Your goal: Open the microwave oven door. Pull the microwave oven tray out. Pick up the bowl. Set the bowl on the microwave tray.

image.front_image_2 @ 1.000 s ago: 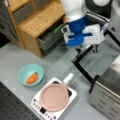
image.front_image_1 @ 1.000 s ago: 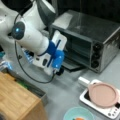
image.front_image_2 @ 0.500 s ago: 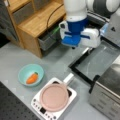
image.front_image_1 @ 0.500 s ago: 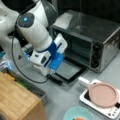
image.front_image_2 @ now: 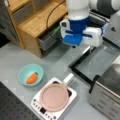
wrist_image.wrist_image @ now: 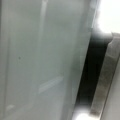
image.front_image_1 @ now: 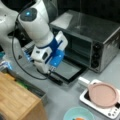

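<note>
Grey tabletop (image.front_image_2: 15,55) — microwave oven door (image.front_image_2: 98,61) lies open, gripper (image.front_image_2: 73,46) hovering at its handle, claw open; a careless descent could strike the glass.

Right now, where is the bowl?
In a front view the bowl sits on the table at the left, beside the pink plate on the white appliance, apart from the gripper above the open oven door.
</note>
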